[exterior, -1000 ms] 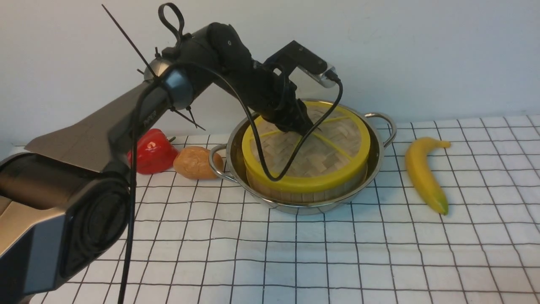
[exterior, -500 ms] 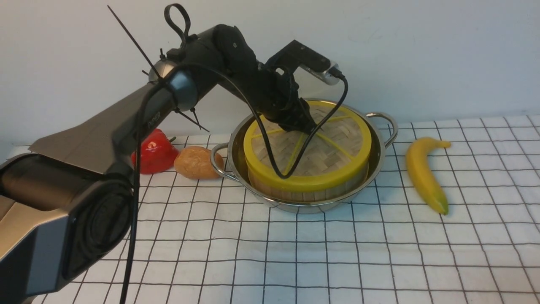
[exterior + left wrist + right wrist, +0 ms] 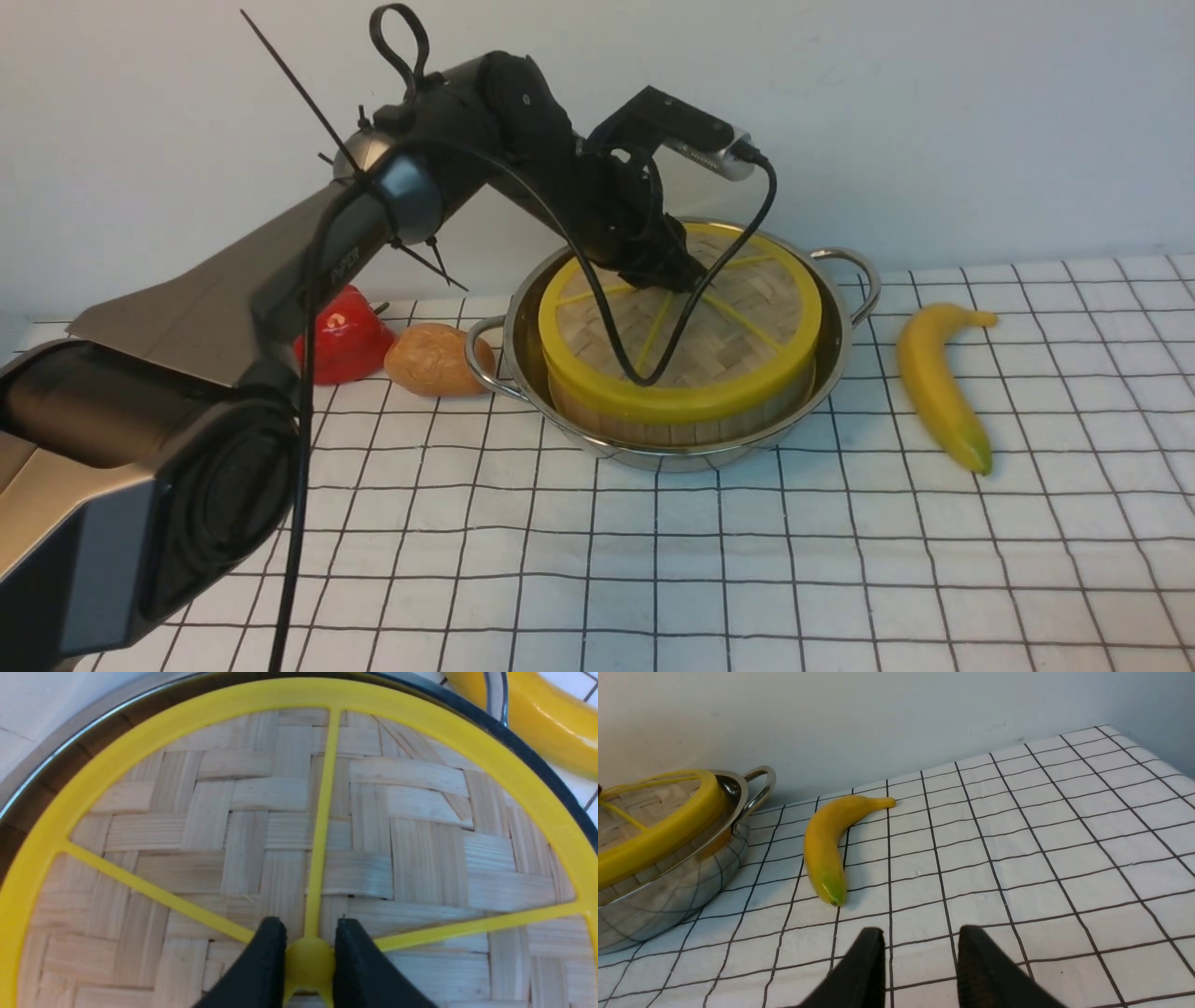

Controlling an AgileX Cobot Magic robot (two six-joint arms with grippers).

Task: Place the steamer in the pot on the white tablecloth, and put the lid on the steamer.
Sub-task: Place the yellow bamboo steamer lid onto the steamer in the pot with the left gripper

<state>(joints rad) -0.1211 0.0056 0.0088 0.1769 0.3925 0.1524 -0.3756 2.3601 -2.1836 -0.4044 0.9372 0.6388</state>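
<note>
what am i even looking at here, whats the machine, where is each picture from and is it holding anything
This is a robot with two arms, each ending in a gripping tool. The front view is taken from between the arms; the other two come from cameras on its wrists.

On the white tablecloth with black grid lines stands a steel pot. Inside sits a bamboo steamer, its yellow-rimmed lid on top. A banana lies to the right; a brown, potato-like item and a red pepper lie to the left.

The left tool is closed on the yellow knob at the lid's centre. The right tool is open and holds nothing.
</note>
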